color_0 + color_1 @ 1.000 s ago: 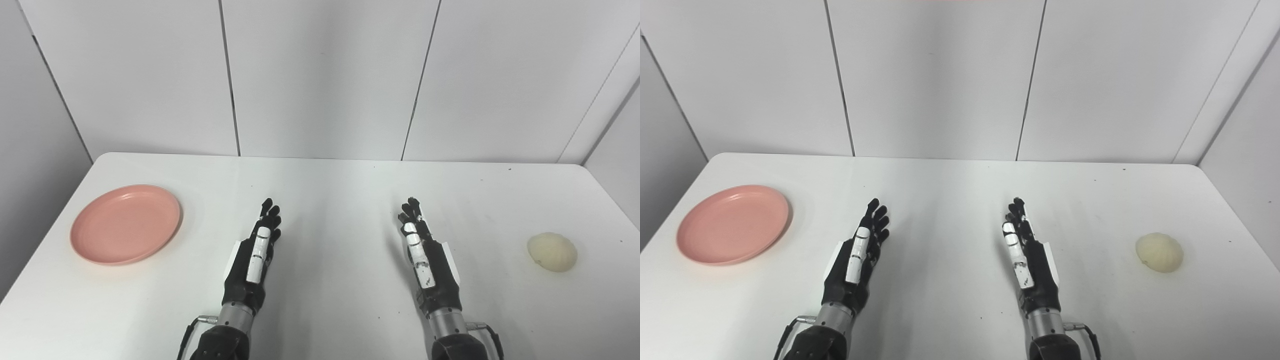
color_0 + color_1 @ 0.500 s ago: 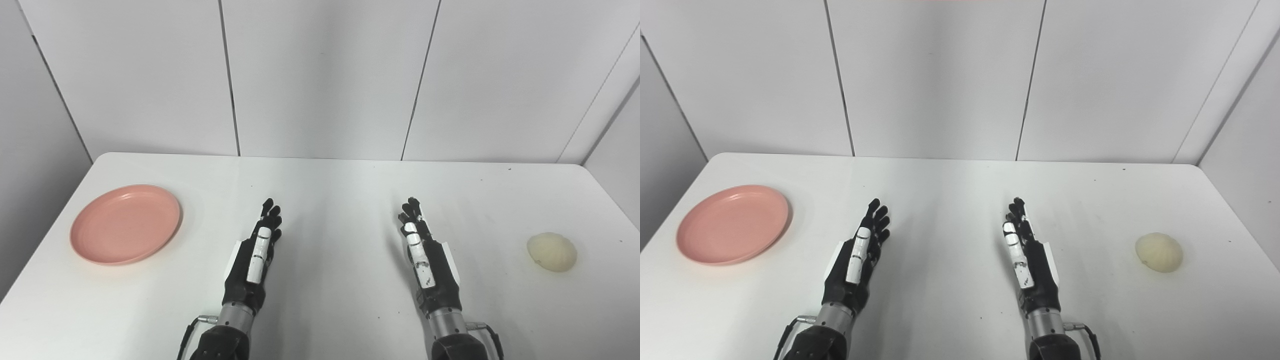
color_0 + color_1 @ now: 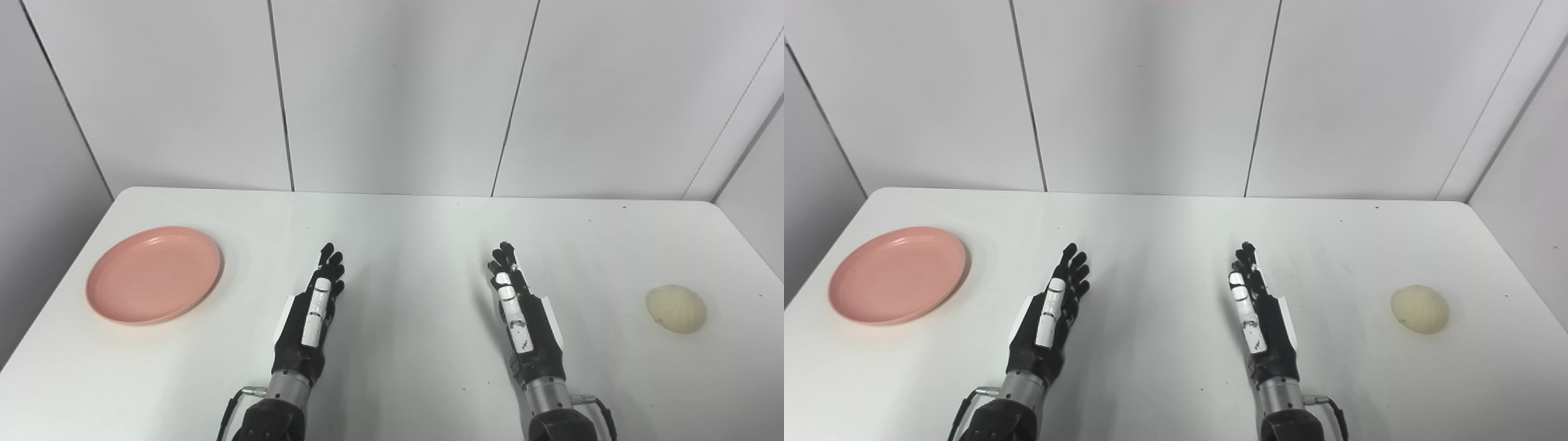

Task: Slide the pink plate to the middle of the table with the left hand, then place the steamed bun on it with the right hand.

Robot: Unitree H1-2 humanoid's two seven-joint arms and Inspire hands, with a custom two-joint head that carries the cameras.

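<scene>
Closest to the cameras, two dark forearms rise from the bottom edge over a white table [image 3: 404,392] with rounded far corners and a few small dark specks on its top. The left hand [image 3: 312,312] and the right hand [image 3: 520,312] are both stretched out flat above the near half of the table, fingers straight, pointing away from the robot and lying close together; neither holds anything. The two hands are well apart from each other, with bare tabletop between them.

A little farther out and off to the left lies the pink plate [image 3: 154,274], flat on the table near its left edge, well apart from the left hand and to that hand's left. On the opposite side, near the right edge, the pale steamed bun [image 3: 676,308] sits on the table, well apart from the right hand and to that hand's right.

Beyond the table's far edge stands a wall of pale grey panels [image 3: 392,92] split by thin dark seams, with angled panels closing in at both sides.
</scene>
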